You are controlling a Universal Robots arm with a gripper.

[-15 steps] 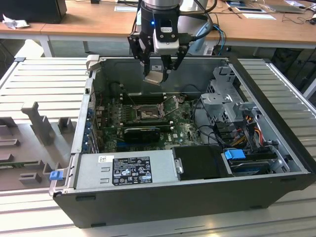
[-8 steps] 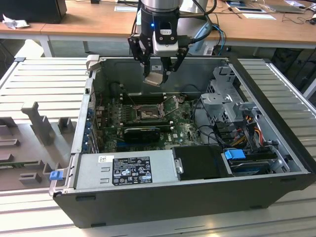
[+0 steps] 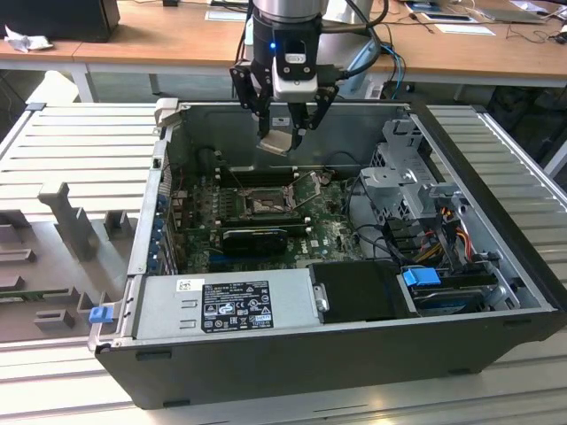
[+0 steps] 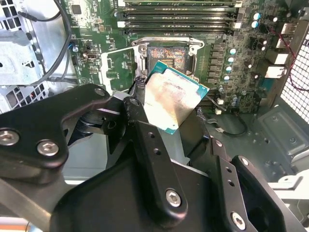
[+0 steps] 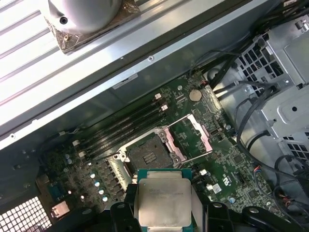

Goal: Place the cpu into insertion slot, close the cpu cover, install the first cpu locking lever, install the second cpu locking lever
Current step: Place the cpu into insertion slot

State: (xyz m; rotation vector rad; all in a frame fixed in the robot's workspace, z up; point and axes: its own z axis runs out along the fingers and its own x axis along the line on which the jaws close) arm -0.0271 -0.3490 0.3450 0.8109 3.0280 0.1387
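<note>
In the exterior view, a grey moulded part (image 3: 75,232) is seen at nine o'clock on the slatted table (image 3: 89,133), just beside the open computer case (image 3: 292,372). The power supply (image 3: 226,305) is mounted along the case's six o'clock wall. Near the middle, the gripper (image 3: 282,138) is clenched on the cpu (image 3: 276,143), which is gripped by its edges and held tilted in the air, clear of the green board, at twelve o'clock from the insertion slot (image 3: 263,205). The slot lies bare, and its contact field is uncovered in both wrist views. The cpu cover (image 3: 310,183) is swung open at the slot's two o'clock, just beside it. The drive cage (image 3: 412,173) is fixed at three o'clock inside the case.
</note>
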